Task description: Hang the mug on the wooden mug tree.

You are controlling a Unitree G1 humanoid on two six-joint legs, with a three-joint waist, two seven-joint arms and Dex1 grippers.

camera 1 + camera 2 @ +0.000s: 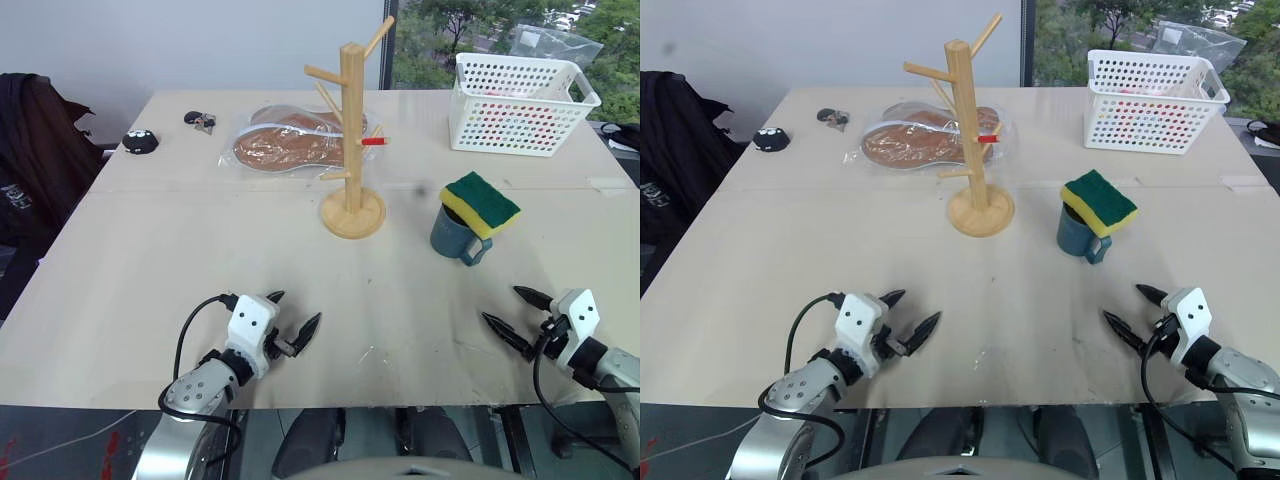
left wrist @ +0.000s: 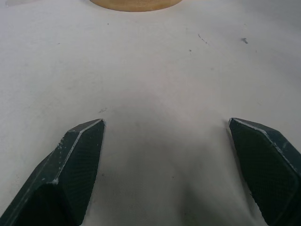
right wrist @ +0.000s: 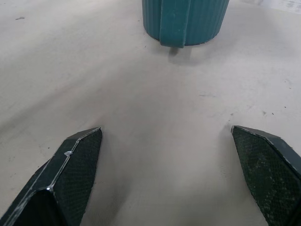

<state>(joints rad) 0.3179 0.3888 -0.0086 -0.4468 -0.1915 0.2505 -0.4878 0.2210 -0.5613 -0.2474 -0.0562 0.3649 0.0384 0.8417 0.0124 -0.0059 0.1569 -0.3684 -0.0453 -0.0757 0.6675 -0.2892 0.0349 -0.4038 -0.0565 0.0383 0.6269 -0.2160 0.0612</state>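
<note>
The mug (image 1: 460, 236) stands upright on the surface (image 1: 150, 290), a little to the right of the wooden mug tree (image 1: 352, 140) and apart from it. A yellow-and-green sponge (image 1: 480, 204) lies on top of the mug and covers its mouth, so it probably has to come off before the mug can hang well. The mug's handle points toward the near edge, toward the robot's right side, which looks handy for the right arm. The tree's pegs are all bare, and one has a red tip.

Both arms are low, near the front edge of the surface. The right pincer (image 1: 518, 313) is wide apart and grasps nothing. It points at the mug, which is well ahead of it. The left pincer (image 1: 294, 317) is also spread wide and has nothing in it. It points toward the tree's round base.

Farther back are a white basket (image 1: 520, 105), a clear bag with brown things (image 1: 290, 142), and some keys (image 1: 200, 121).
</note>
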